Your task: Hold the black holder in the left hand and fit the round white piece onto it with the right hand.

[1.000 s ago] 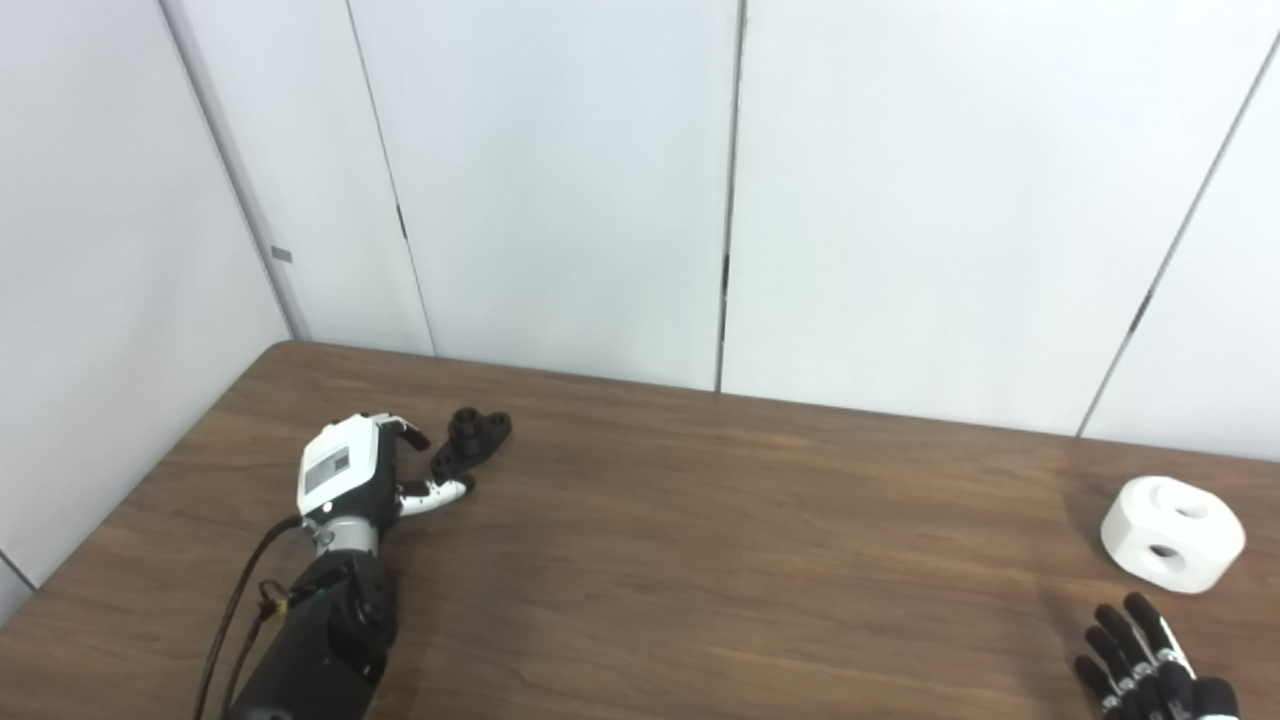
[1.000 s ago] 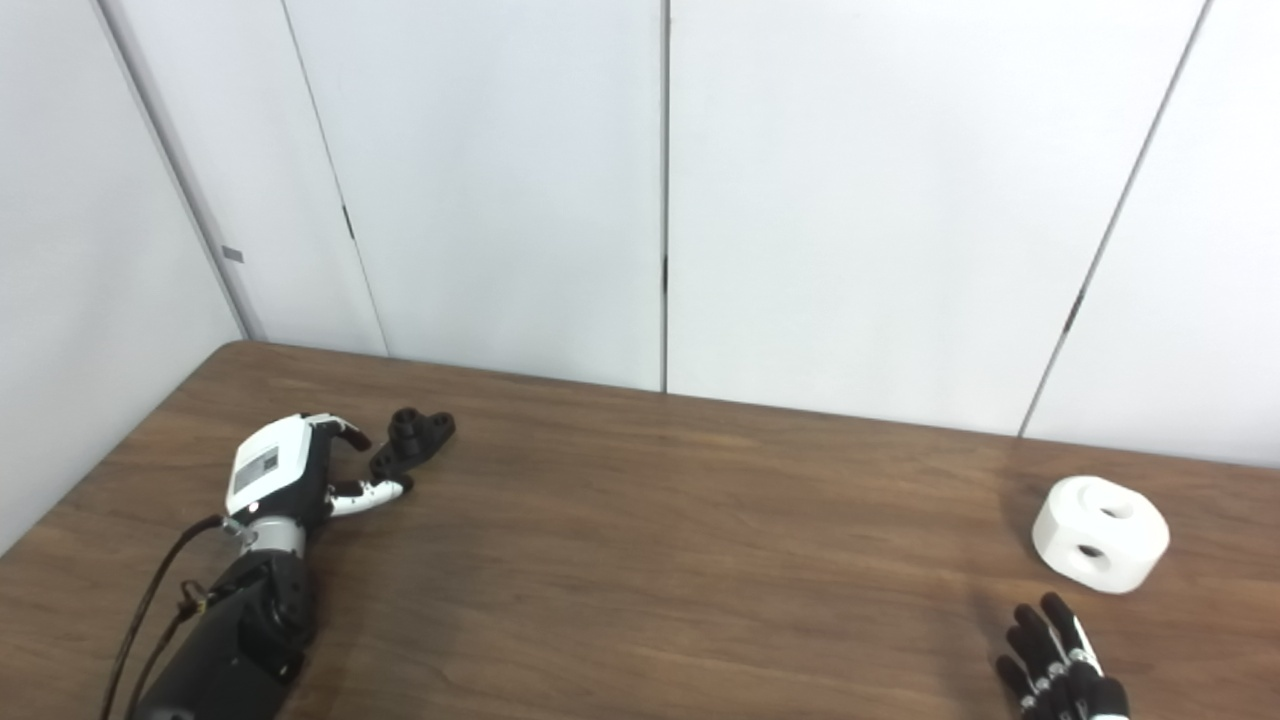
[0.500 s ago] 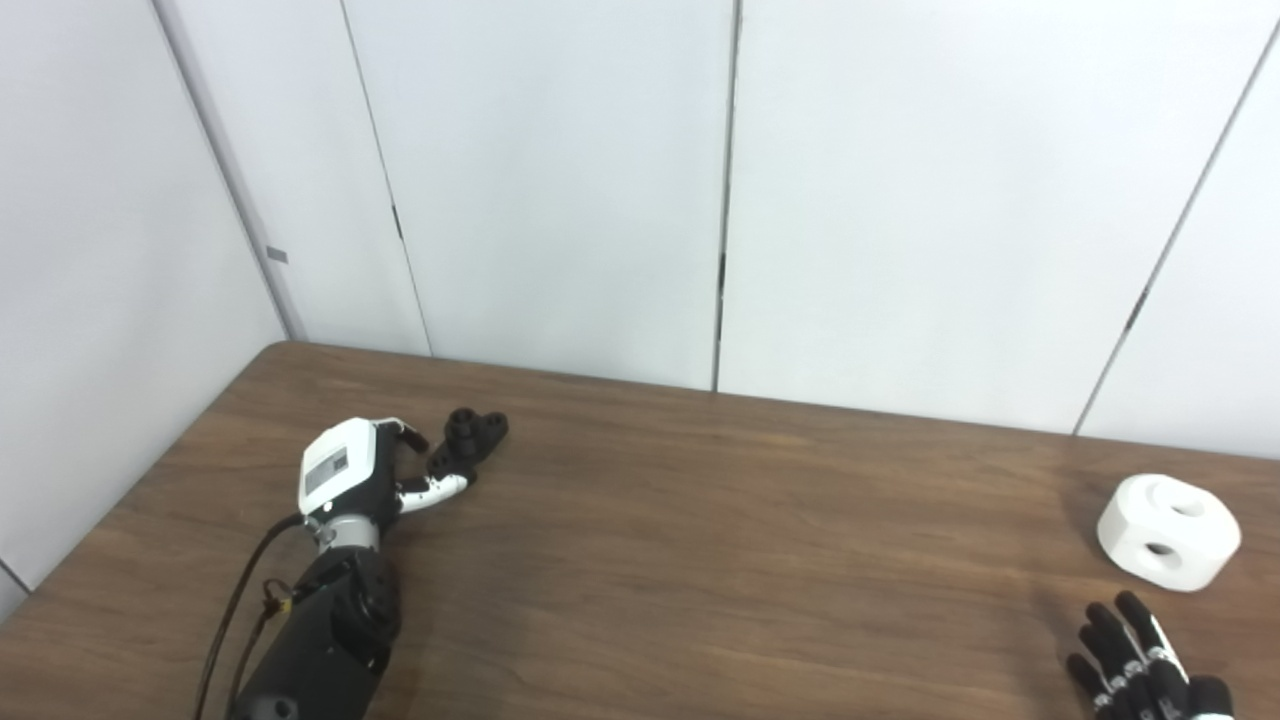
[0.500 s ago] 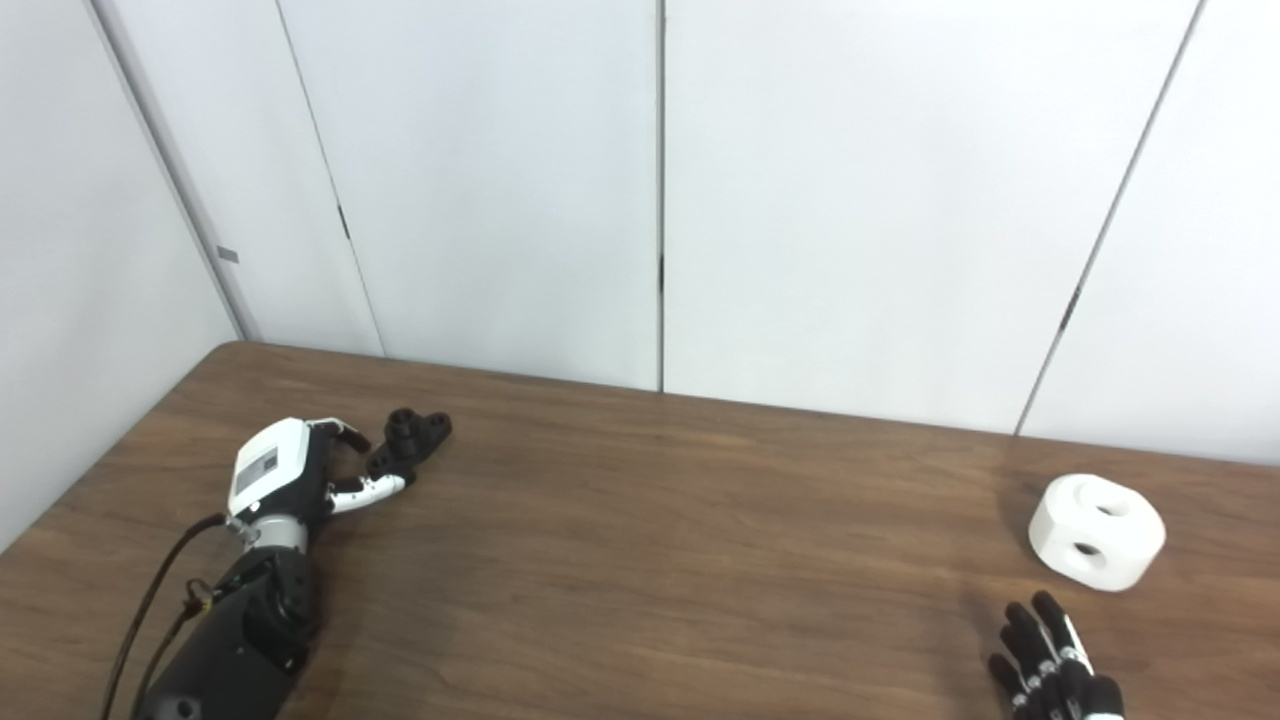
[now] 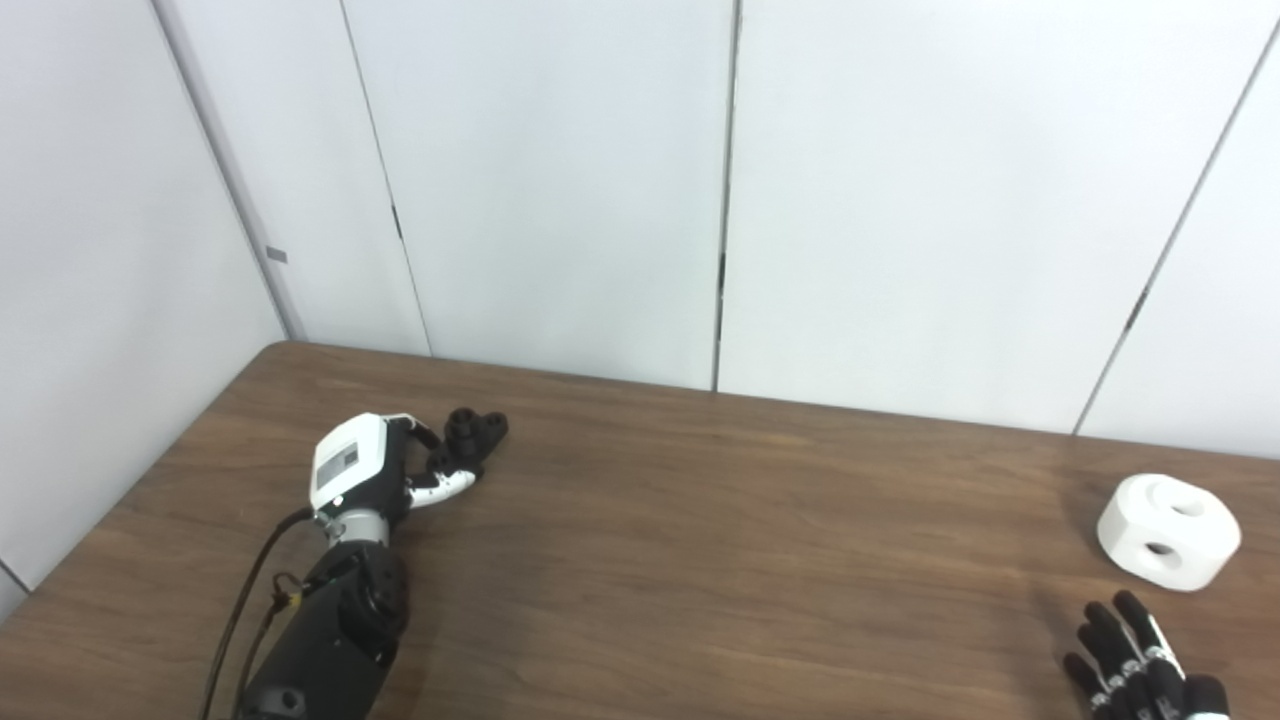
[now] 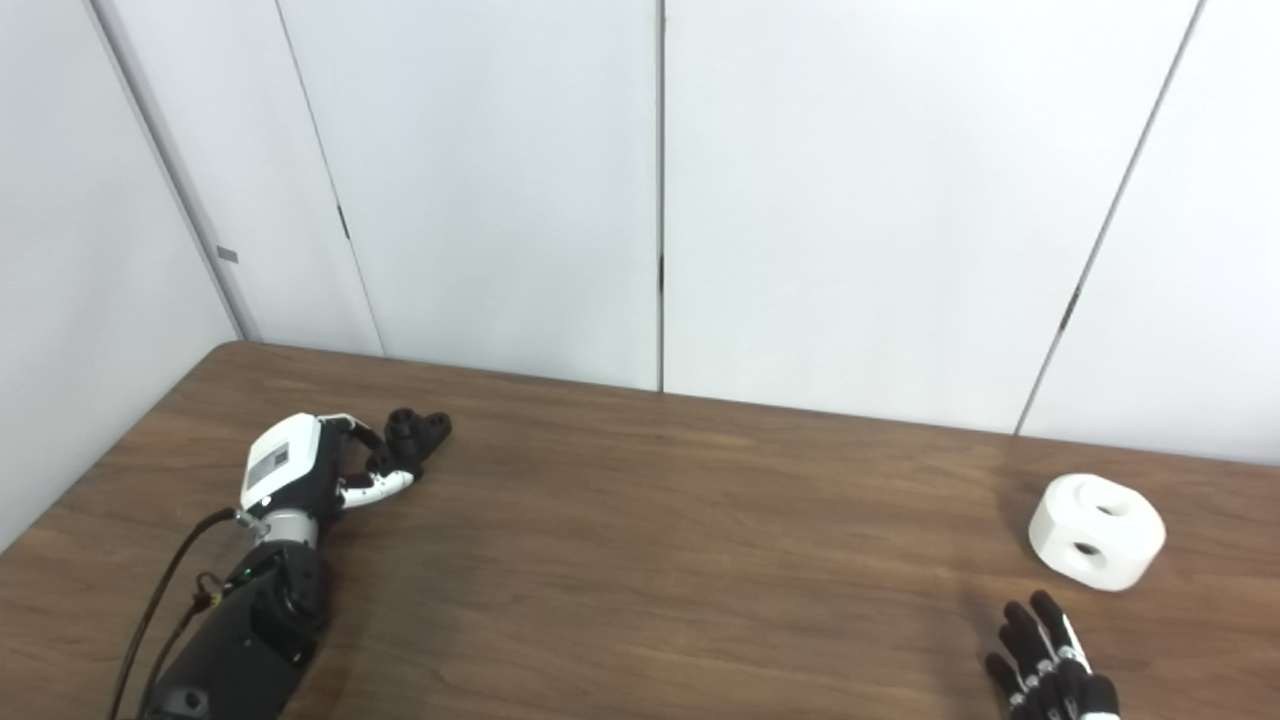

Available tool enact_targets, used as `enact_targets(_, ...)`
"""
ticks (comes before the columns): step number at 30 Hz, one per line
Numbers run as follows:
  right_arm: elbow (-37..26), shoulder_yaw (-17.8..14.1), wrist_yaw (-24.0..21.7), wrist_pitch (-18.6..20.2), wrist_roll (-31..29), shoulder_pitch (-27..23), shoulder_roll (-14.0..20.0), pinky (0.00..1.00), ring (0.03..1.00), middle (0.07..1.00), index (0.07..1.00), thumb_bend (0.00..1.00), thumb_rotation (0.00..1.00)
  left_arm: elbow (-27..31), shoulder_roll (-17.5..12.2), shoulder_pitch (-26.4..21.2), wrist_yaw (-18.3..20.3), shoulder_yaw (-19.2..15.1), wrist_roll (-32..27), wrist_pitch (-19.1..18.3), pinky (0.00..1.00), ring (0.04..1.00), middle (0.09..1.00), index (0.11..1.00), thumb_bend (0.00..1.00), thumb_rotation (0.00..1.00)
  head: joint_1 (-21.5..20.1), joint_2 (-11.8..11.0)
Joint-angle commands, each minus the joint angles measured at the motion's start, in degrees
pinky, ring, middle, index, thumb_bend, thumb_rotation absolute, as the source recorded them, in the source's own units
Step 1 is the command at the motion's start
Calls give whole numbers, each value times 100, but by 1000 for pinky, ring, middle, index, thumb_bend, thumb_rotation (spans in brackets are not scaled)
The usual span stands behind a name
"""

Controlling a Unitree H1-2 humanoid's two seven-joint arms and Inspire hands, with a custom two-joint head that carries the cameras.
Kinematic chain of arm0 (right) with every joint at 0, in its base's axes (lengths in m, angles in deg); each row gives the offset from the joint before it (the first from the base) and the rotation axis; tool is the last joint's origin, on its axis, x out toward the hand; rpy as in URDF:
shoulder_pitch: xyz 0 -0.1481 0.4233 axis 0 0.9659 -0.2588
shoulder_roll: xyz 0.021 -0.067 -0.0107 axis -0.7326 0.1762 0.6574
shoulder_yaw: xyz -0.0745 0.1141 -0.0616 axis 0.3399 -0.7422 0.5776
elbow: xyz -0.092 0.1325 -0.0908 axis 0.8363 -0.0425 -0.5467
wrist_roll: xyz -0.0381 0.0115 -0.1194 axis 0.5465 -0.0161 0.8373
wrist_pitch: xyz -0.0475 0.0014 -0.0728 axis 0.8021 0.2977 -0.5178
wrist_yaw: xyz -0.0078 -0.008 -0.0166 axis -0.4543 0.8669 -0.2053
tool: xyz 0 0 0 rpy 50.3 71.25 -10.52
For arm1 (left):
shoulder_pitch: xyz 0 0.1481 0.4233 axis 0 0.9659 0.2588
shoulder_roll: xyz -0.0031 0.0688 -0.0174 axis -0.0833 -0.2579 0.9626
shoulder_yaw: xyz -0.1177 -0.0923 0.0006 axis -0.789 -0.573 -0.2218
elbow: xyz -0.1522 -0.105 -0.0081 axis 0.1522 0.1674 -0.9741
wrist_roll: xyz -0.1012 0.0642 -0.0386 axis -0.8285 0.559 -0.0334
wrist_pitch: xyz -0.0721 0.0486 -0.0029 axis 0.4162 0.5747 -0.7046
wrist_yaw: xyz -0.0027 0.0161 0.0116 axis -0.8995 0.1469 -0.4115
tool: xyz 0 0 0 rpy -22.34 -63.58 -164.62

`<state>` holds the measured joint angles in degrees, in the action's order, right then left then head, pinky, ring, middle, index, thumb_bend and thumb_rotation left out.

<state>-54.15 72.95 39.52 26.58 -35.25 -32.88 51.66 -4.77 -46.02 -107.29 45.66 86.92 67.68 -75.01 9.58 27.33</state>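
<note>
The small black holder (image 5: 474, 437) lies on the brown table (image 5: 700, 560) at the far left. My left hand (image 5: 385, 468) lies beside it, fingers curled around its near end but apart, with no firm hold visible. The round white piece (image 5: 1168, 530), with a hole in its top and one in its side, sits on the table at the far right. My right hand (image 5: 1135, 670) rests open at the bottom right edge, fingers spread and pointing toward the white piece, a short way from it.
White wall panels (image 5: 560, 190) stand right behind the table's far edge. The table's left edge runs close to my left arm (image 5: 320, 640). Bare wood lies between the two hands.
My left hand has moved forward and right until its fingers reach around the black holder's near end. The right hand has stayed almost still. The view shifted slightly.
</note>
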Motion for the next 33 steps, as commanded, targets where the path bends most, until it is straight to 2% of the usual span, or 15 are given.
enact_targets(1, 56, 52, -11, 71, -62, 325, -130, 930, 961, 942, 963, 623, 970, 134, -31, -233, -37, 29, 3, 42, 1000, 916, 834, 618, 837, 325, 8, 2)
enact_targets(16, 40, 66, 6, 50, -29, 345, -146, 920, 948, 933, 957, 620, 963, 119, 31, -270, -8, 149, 26, -117, 1000, 909, 828, 585, 813, 338, -9, 9)
enact_targets(22, -5, 65, 15, 62, -18, 370, -135, 929, 945, 936, 957, 626, 964, 85, 114, -236, -219, 31, -126, 45, 1000, 888, 805, 532, 800, 250, -7, 46)
enact_targets(23, -11, 59, 21, 72, -28, 373, -138, 929, 945, 935, 955, 629, 962, 64, 132, -228, -289, 11, -157, 129, 1000, 879, 794, 505, 637, 145, -5, 48)
enact_targets(25, -13, 55, 25, 77, -29, 375, -137, 929, 945, 933, 954, 631, 957, 22, 150, -218, -386, -6, -218, 263, 1000, 872, 785, 491, 553, 88, 0, 48)
enact_targets(28, -15, 52, 31, 77, -29, 374, -139, 924, 938, 930, 954, 626, 958, -71, 162, -204, -521, -26, -288, 495, 1000, 858, 764, 485, 525, 58, -1, 52)
enact_targets(33, -6, 50, 36, 61, -28, 374, -145, 923, 944, 933, 956, 629, 954, -77, 143, -179, -534, -20, -307, 574, 1000, 860, 764, 485, 520, 51, 0, 50)
